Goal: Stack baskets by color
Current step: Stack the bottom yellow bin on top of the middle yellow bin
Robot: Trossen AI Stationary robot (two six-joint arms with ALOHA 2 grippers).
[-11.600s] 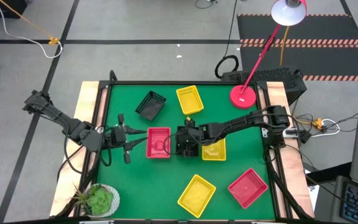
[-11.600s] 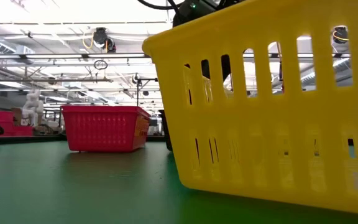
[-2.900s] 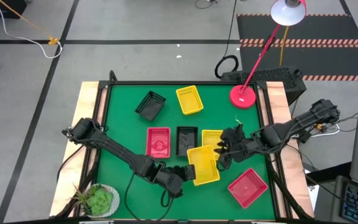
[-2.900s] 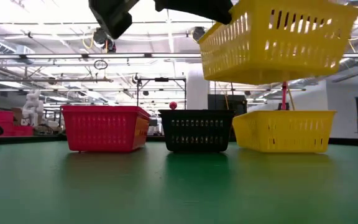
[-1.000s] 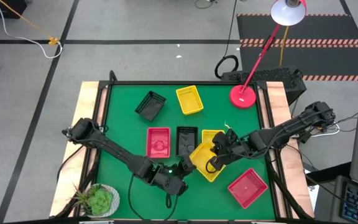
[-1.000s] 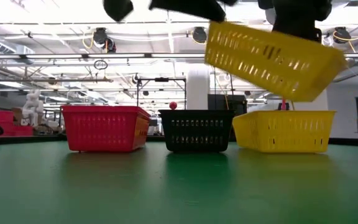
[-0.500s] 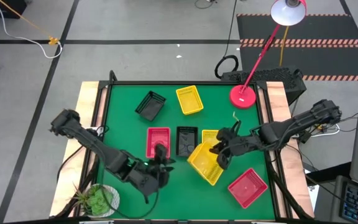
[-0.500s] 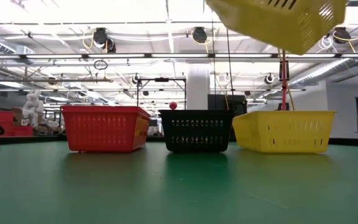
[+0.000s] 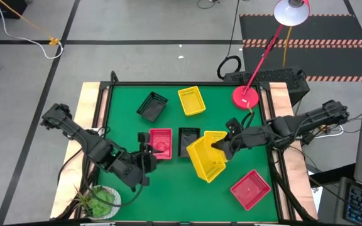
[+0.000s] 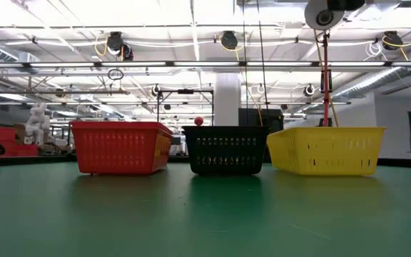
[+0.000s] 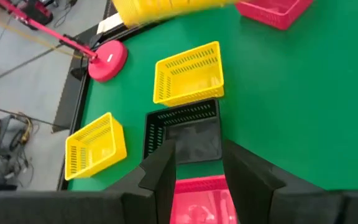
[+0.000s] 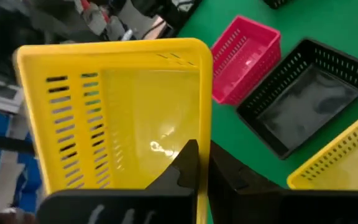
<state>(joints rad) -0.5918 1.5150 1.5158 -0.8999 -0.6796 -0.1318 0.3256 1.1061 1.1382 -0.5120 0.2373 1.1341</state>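
In the high view a red basket (image 9: 160, 143), a black basket (image 9: 188, 139) and a yellow basket (image 9: 218, 135) stand in a row mid-table on their bottoms. My right gripper (image 9: 222, 149) is shut on a second yellow basket (image 9: 204, 158), held tilted above the table just near of that row. My left gripper (image 9: 148, 152) hovers open by the red basket's left side, nothing between its fingers (image 11: 166, 168). The held basket is above the top of the low view. My right gripper holds the lifted yellow basket by the rim of one side wall (image 12: 204, 134), one finger inside (image 12: 188, 163) and one outside. The fingers come from the table's right, slanting down. The basket hangs tilted, clear of the table and of the baskets below.
A black basket (image 9: 151, 105) and a yellow basket (image 9: 191, 100) lie at the far side, another red basket (image 9: 250, 188) at the near right. A red lamp base (image 9: 245, 97) stands at the far right, a potted plant (image 9: 99, 201) at the near left corner.
My right gripper has risen and gone toward the far edge with the yellow basket, which has turned and climbed out of the low view. My left gripper has drawn away from that basket toward the table's left, rising and rolling.
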